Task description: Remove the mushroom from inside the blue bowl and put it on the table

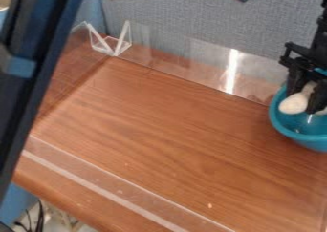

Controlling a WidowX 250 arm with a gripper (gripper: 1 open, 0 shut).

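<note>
The cream-white mushroom [296,101] is seen clamped between the fingers of the black gripper [301,94], held just above the hollow of the blue bowl [299,131] at the right edge of the table [153,140]. The lifting step appears to be in hand; a carry clear of the bowl's rim, toward bare wood, is called for next.

A small clear triangular stand [107,39] sits against the grey backdrop [179,21].
</note>
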